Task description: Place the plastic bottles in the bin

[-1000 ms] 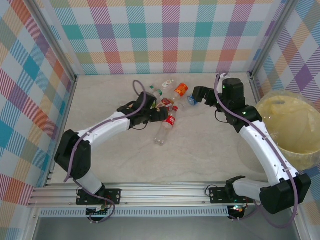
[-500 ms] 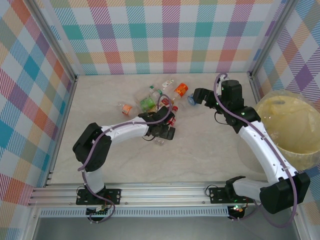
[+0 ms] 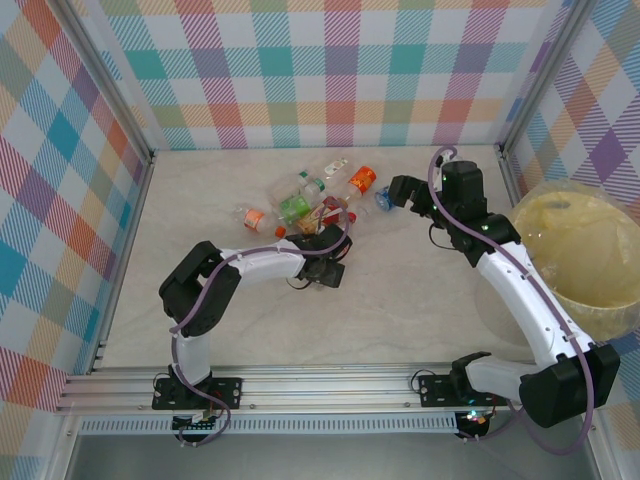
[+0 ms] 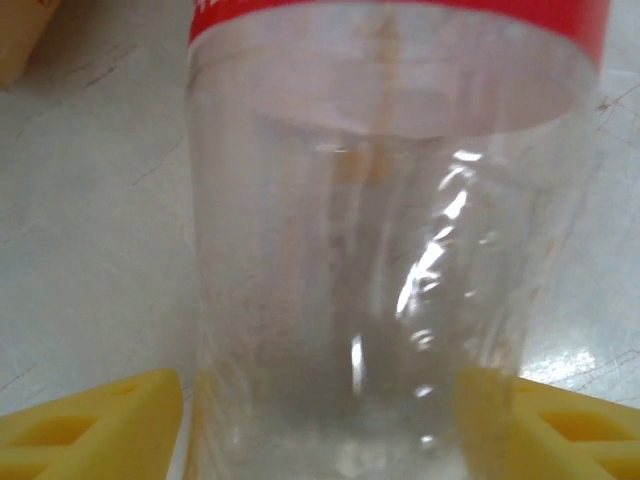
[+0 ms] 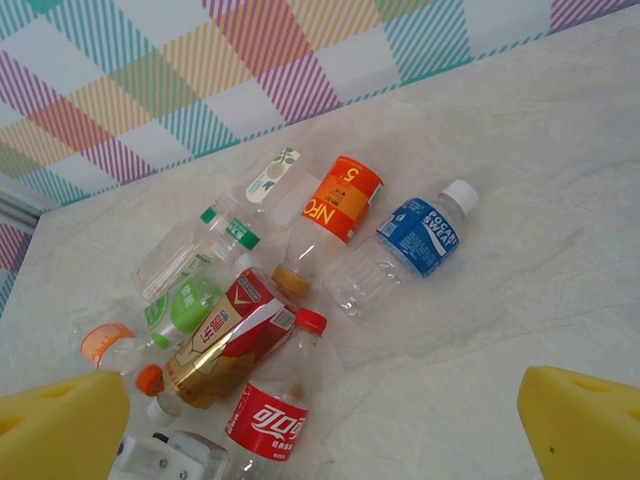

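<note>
The left end effector (image 4: pixel 320 430) sits low over the surface (image 3: pixel 420 300) with its yellow pads (image 4: pixel 90 425) on either side of a clear bottle with the red label (image 4: pixel 390 250). The pads stand right against the bottle's lower body, one at each flank. Whether they are truly pinching it or only touching cannot be told from the wrist view. The bottle lies on its side at the near edge of the pile.

Just beyond it the other bottles (image 5: pixel 340 200) lie in a loose cluster on the surface. They include an orange-labelled one, a blue-labelled one (image 5: pixel 420 235), a green-capped one and a crumpled red-and-gold one, some of them touching each other. The right end effector (image 3: pixel 394 192) hovers beside the blue-labelled bottle with its fingers spread wide and nothing between them. The bin (image 3: pixel 590 250) stands well apart at the far right edge of the surface, beside the right arm.

The step in hand looks like the grasp of the red-labelled bottle, early in the job, since the pile is still on the surface. The next move calls for a firm squeeze on the thin, slippery wall. After that the bottle needs a lift clear of its neighbours and a long carry across to the bin, which lies on the other arm's side.
</note>
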